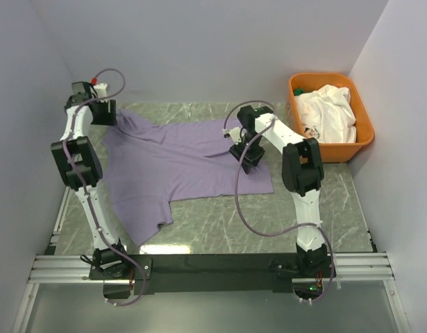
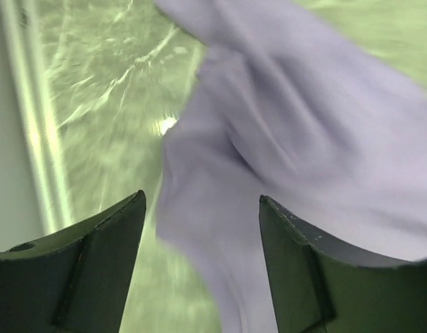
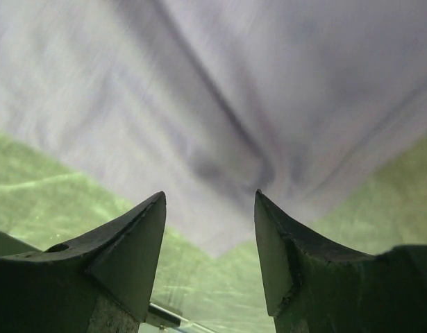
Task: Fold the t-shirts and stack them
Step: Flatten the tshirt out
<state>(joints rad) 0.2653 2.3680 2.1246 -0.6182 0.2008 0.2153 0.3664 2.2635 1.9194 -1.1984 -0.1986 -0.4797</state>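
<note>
The lavender t-shirt [image 1: 171,166] lies spread on the green marble table. My left gripper [image 1: 105,114] hovers over its far left corner; the left wrist view shows its jaws open with a strip of lavender cloth [image 2: 269,139] running below and between them. My right gripper [image 1: 249,158] is over the shirt's right part; the right wrist view shows open jaws just above a pointed edge of the cloth [image 3: 220,139]. The white t-shirt [image 1: 329,114] lies bunched in the orange tub [image 1: 364,132] at the far right.
Grey walls close in the table on the left, back and right. The tub also holds something green [image 1: 298,91]. A metal rail [image 1: 213,265] runs along the near edge by the arm bases. Bare marble [image 1: 220,222] lies in front of the shirt.
</note>
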